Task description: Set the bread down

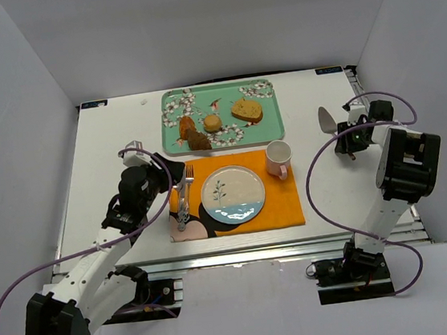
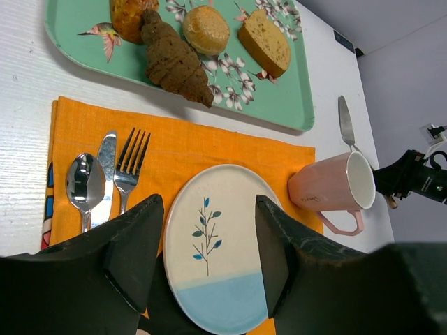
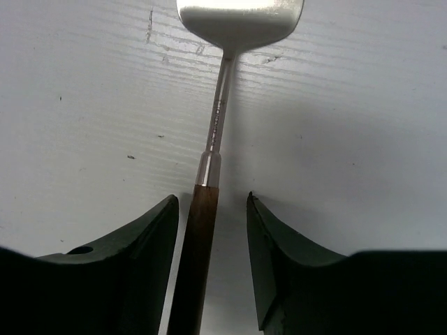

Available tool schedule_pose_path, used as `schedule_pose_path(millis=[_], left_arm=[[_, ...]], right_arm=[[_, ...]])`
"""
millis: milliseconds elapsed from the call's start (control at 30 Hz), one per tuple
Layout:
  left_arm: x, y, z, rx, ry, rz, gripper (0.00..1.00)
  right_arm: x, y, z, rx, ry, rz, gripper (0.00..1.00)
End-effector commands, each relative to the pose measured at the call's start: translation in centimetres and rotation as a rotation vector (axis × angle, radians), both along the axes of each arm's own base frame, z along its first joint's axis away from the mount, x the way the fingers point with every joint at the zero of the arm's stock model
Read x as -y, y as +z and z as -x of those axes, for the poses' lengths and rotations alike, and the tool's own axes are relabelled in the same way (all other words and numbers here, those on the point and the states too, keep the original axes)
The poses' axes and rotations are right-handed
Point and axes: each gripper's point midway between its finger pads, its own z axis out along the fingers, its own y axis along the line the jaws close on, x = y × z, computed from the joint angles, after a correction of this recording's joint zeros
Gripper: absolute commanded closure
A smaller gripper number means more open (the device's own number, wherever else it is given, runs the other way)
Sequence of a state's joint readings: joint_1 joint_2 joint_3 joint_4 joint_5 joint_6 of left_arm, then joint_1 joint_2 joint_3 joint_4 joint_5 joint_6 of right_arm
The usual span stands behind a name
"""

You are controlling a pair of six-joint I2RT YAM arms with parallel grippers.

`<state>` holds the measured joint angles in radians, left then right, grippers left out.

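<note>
The bread point(image 1: 212, 123) point(image 2: 206, 29) is a small round tan bun on the green floral tray point(image 1: 274, 129) point(image 2: 70, 49). In front of the tray, a white-and-blue plate point(image 1: 233, 195) point(image 2: 216, 237) lies on the orange placemat point(image 1: 280, 205). My left gripper point(image 1: 174, 175) point(image 2: 207, 209) hovers open to the left of the plate, holding nothing. At the right, my right gripper point(image 1: 347, 133) point(image 3: 211, 202) is low over the table. Its jaws straddle the wooden handle of a metal spatula point(image 1: 327, 118) point(image 3: 218, 112), with a gap still showing on the right side.
On the tray, a brown-crusted slice point(image 1: 247, 111) lies right of the bun and dark reddish-brown chunks point(image 1: 194, 134) lie left of it. A pink mug point(image 1: 278, 157) point(image 2: 328, 185) stands right of the plate. A spoon, knife and fork point(image 1: 183, 200) lie left of it.
</note>
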<state>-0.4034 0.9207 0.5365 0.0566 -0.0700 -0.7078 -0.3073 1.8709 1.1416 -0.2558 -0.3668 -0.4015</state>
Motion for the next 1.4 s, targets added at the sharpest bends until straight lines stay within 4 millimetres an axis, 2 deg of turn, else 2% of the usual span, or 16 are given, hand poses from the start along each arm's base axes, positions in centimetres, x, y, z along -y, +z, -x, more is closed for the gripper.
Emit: schedule_pose_path(millis=[0, 133, 300, 467, 567, 667, 800, 900, 967, 1067, 1100, 1133, 1200, 1300, 1333, 1367], left_arm=[[-0.1, 0.0, 0.3, 0.002, 0.009, 0.006, 0.35], [-0.2, 0.0, 0.3, 0.003, 0.010, 0.008, 0.35], [-0.1, 0.1, 0.2, 0.008, 0.008, 0.013, 0.35], [0.0, 0.0, 0.3, 0.006, 0.004, 0.013, 0.35], [-0.1, 0.0, 0.4, 0.008, 0.005, 0.013, 0.35], [-0.2, -0.1, 0.5, 0.007, 0.008, 0.012, 0.35], [-0.3, 0.0, 0.7, 0.006, 0.012, 0.014, 0.35], [-0.6, 0.0, 0.9, 0.010, 0.022, 0.018, 0.35], [-0.6, 0.2, 0.9, 0.015, 0.023, 0.023, 0.35], [-0.5, -0.1, 0.9, 0.009, 0.019, 0.024, 0.35], [-0.4, 0.0, 0.9, 0.011, 0.017, 0.025, 0.35], [-0.4, 0.0, 0.8, 0.012, 0.016, 0.026, 0.35], [-0.3, 0.1, 0.7, 0.011, 0.013, 0.023, 0.35], [-0.3, 0.3, 0.7, 0.014, 0.011, 0.016, 0.35], [-0.3, 0.5, 0.7, 0.014, 0.012, 0.014, 0.35], [-0.4, 0.5, 0.7, 0.015, 0.013, 0.012, 0.35]], right_arm=[[0.0, 0.8, -0.6, 0.061, -0.056, -0.021, 0.55], [0.2, 0.5, 0.2, 0.067, -0.076, -0.002, 0.62], [0.3, 0.5, 1.4, 0.074, -0.081, 0.029, 0.56], [0.2, 0.4, 1.9, 0.082, -0.087, 0.035, 0.57], [0.3, 0.2, 2.1, 0.093, -0.090, 0.043, 0.66], [0.4, 0.6, 1.9, 0.119, -0.086, 0.054, 0.82], [0.9, 2.9, 1.0, 0.196, -0.052, 0.110, 1.00], [0.8, 6.0, -0.1, 0.270, 0.004, 0.136, 1.00], [0.3, 9.4, -1.6, 0.352, 0.085, 0.201, 1.00], [-2.1, 12.3, -2.7, 0.397, 0.228, 0.273, 1.00], [-2.6, 14.5, -3.8, 0.441, 0.260, 0.309, 1.00], [-4.8, 14.8, -3.9, 0.439, 0.351, 0.340, 1.00], [-6.7, 16.9, -5.2, 0.455, 0.429, 0.405, 1.00], [-12.9, 16.2, -5.2, 0.385, 0.628, 0.457, 1.00], [-13.7, 17.4, -5.7, 0.375, 0.640, 0.476, 1.00], [-14.6, 17.5, -5.7, 0.347, 0.645, 0.468, 1.00]])
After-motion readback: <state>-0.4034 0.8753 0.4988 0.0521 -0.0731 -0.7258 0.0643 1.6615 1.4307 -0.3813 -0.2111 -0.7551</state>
